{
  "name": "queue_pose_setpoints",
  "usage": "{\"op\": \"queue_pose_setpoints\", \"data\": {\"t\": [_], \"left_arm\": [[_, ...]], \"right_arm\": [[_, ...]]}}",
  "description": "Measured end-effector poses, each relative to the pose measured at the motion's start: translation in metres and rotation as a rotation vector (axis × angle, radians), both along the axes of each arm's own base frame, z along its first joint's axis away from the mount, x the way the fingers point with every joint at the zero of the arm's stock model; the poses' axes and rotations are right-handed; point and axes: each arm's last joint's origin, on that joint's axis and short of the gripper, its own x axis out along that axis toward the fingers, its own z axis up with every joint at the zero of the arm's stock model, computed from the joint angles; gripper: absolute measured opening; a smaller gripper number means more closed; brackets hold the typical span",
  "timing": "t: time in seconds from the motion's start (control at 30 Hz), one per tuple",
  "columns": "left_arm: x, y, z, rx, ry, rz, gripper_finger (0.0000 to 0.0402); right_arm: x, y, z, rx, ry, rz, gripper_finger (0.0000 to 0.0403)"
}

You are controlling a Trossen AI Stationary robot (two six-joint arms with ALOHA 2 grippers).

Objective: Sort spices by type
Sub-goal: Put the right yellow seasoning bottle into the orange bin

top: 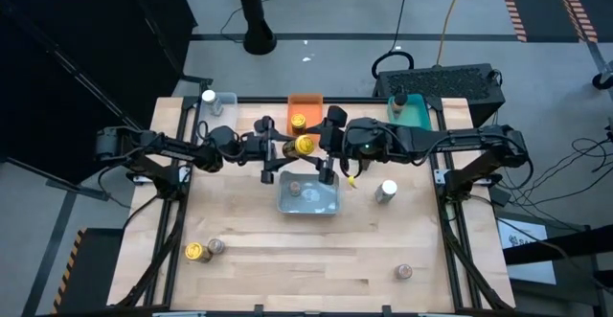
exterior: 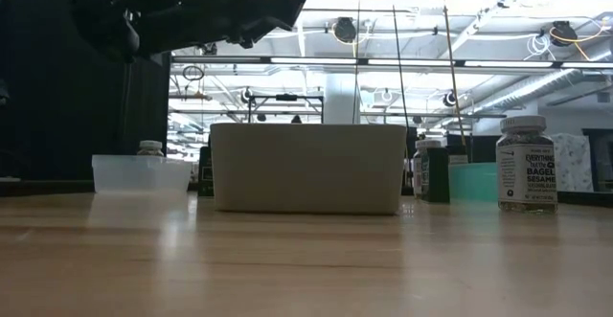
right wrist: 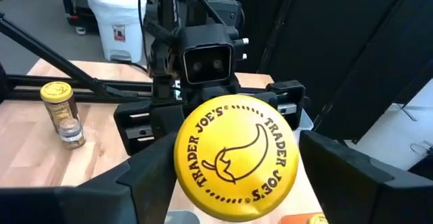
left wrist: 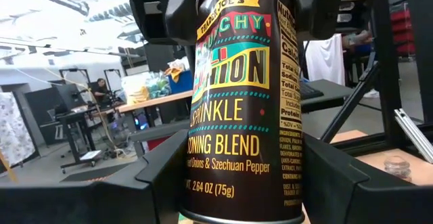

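Dark-brown jar with yellow lid (top: 305, 145) sits mid-air between both claws above the table (top: 287, 260), just behind the grey bin (top: 308, 198). Left claw (top: 278, 149) is clamped on its body; right claw (top: 326, 143) has its fingers around the lid end, and we cannot tell whether they press yet. We judge the jar rigid and light, with a smooth label wrap likely slippery, so a hold low on the cylinder or square across the lid looks safest. Label in the left wrist view reads "TRADER JOE'S", "SPRINKLE", "SEASONING BLEND" partly cut, "Szechuan Pepper", "2.64 OZ (75g)". Lid (right wrist: 236, 155) reads "TRADER JOE'S". Further out, a white-lidded jar (exterior: 525, 164) reads "EVERYTHING", "BAGEL", "SESAME". Orange bin (top: 306, 105) holds another gold-lidded jar (top: 299, 122); more jars stand at the near table edge (top: 195, 251)
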Motion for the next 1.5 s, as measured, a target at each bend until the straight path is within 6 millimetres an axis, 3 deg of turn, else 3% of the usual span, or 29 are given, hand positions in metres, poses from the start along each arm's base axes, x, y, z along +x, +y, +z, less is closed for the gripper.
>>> {"op": "queue_pose_setpoints", "data": {"t": [0.3, 0.5, 0.77, 1.0, 1.1, 1.3, 1.5], "left_arm": [[0.000, 0.000, 0.001, -0.006, -0.005, 0.000, 0.0227], [0.000, 0.000, 0.001, -0.008, -0.002, 0.004, 0.0290], [0.002, 0.005, -0.010, -0.088, 0.104, 0.161, 0.0301], [0.000, 0.013, -0.024, -0.141, 0.249, 0.433, 0.0303], [-0.003, 0.013, -0.023, -0.145, 0.279, 0.464, 0.0303], [-0.009, 0.002, -0.006, -0.133, 0.223, 0.425, 0.0304], [-0.028, -0.012, 0.023, -0.084, 0.150, 0.388, 0.0304]], "right_arm": [[0.000, -0.001, 0.001, 0.010, -0.015, -0.002, 0.0203], [0.000, -0.003, 0.002, 0.032, -0.025, -0.022, 0.0200], [-0.003, -0.026, -0.001, 0.095, 0.005, -0.105, 0.0200], [-0.017, -0.069, 0.008, 0.153, 0.070, -0.285, 0.0200], [-0.023, -0.094, 0.006, 0.175, 0.076, -0.359, 0.0200], [-0.023, -0.152, -0.015, 0.176, 0.115, -0.503, 0.0200], [-0.013, -0.204, -0.048, 0.240, 0.102, -0.475, 0.0200]]}}
